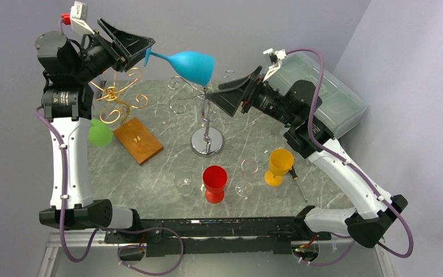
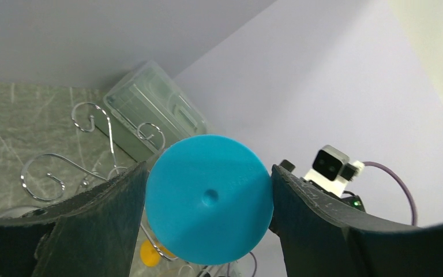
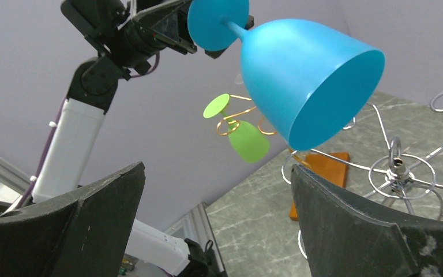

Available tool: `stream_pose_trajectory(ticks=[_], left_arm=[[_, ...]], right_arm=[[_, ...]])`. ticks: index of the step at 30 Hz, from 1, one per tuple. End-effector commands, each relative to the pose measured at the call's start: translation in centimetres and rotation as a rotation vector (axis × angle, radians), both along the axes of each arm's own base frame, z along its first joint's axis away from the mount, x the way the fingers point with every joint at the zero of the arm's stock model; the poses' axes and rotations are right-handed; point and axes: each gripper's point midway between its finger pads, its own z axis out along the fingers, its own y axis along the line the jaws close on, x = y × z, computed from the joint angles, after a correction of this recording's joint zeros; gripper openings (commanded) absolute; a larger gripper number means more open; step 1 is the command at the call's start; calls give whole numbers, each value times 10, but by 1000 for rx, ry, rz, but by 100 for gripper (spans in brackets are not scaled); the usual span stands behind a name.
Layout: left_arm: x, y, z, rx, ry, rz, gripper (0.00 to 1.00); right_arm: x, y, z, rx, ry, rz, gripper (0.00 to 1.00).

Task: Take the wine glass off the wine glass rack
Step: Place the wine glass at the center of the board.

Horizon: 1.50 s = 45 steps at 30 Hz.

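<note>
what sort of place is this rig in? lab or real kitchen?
Probably a robotics lab bench, not a kitchen: left arm and right arm bolted to a marble-look table, bare walls, staged props: silver rack, gold rack, red glass.

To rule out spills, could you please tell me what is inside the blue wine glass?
In the right wrist view, the blue wine glass looks empty: only its bare inner wall shows. Its own side covers the deepest part by the stem.
</note>
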Motion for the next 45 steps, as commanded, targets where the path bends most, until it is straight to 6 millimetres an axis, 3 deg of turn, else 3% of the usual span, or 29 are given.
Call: stream_pose_trajectory(ticks=[1, 11, 17, 22, 25, 27, 32, 37, 41, 45], left_arm=[[-33, -11, 25, -30, -98, -85, 38], [-44, -17, 15, -72, -68, -148, 38], [-49, -23, 7, -87, -50, -175, 38], [-51, -30, -6, -87, -25, -194, 38], [-50, -33, -13, -90, -16, -198, 38], [-50, -36, -16, -88, -12, -200, 44], [-51, -48, -24, -65, -9, -220, 70], [-50, -55, -29, -31, -7, -227, 98], [-48, -58, -37, 9, -4, -218, 99], [-44, -57, -49, 64, 7, -185, 99]], right_arm=[[-7, -1, 25, 93, -42, 42, 100], [-1, 2, 26, 124, -34, 39, 98], [-2, 9, 28, 163, -10, 88, 91], [-6, 10, 29, 206, 20, 124, 74], [-7, 7, 27, 222, 45, 116, 51], [-8, 3, 24, 230, 64, 104, 32], [-9, -7, 19, 223, 93, 51, 0], [-12, -22, 19, 206, 108, -16, 0], [-11, -45, 14, 154, 121, -144, 0], [-14, -82, -1, 84, 160, -312, 0]])
